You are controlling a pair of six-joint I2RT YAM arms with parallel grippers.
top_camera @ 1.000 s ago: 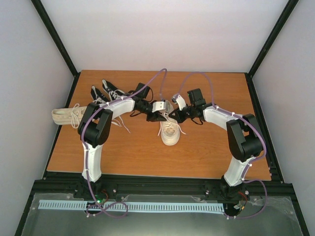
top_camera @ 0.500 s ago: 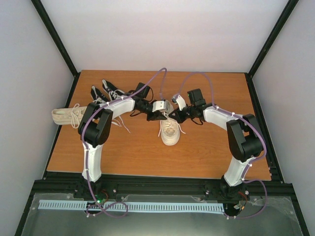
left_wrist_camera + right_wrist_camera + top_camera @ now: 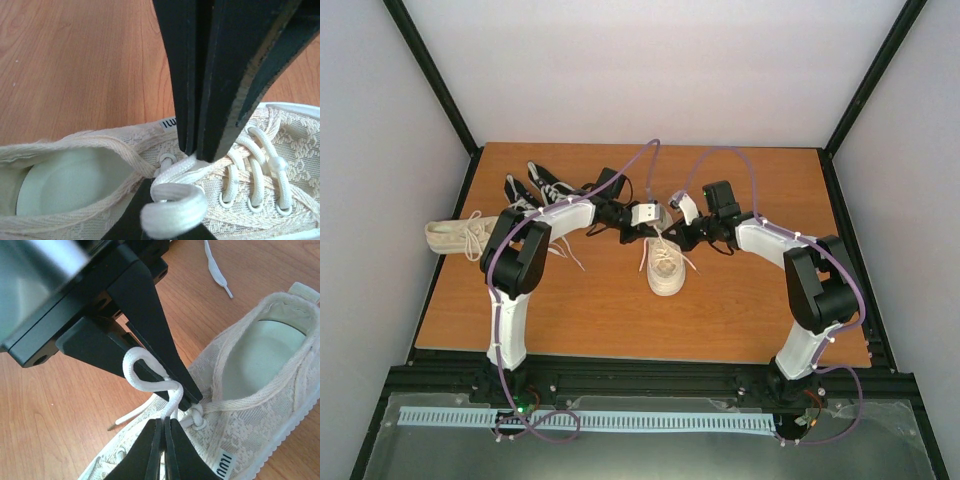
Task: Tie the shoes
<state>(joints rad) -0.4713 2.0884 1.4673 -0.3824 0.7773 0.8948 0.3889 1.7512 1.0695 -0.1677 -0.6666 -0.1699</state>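
1. Now, L gripper point(image 3: 197, 150) pressed together, pinching lace loop point(image 3: 175, 210) of cream shoe point(image 3: 665, 270), mid table point(image 3: 750, 310).
2. R gripper point(image 3: 164, 432) also closed, pinching same lace.
3. Side tag point(image 3: 224, 463) reads approx. "IUUI".

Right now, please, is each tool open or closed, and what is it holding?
Left tool: closed on the lace of the cream shoe.
Right tool: closed on a lace loop of that shoe.
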